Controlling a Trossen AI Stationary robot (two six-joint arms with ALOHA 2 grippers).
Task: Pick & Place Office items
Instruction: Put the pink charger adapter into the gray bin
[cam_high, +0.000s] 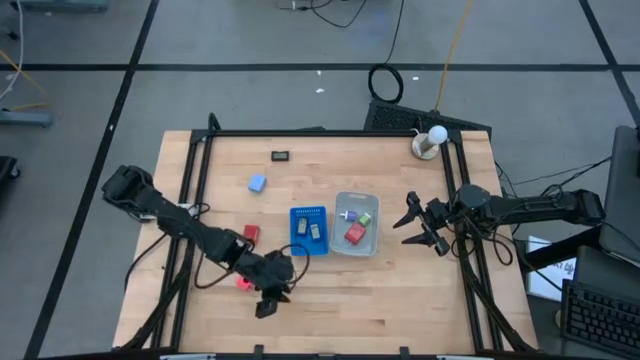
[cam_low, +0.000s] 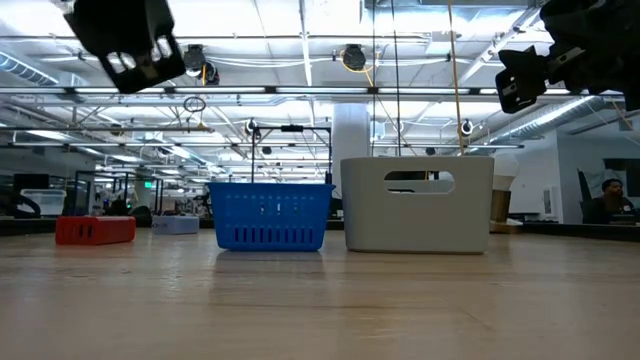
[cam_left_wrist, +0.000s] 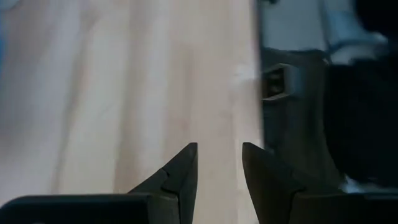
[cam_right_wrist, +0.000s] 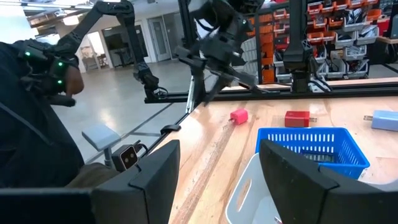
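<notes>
Office items lie scattered over the wooden table: a pale blue block and a small black rectangle toward the far side, a red block left of the blue ribbed tray, and a pink-red piece near the front. Inside the clear plastic tray sit a red block and a green block. Hovering above the table's front area, the left gripper has a narrow gap between its fingers and carries nothing. To the right of the clear tray, the right gripper hangs in the air, jaws apart and empty.
</notes>
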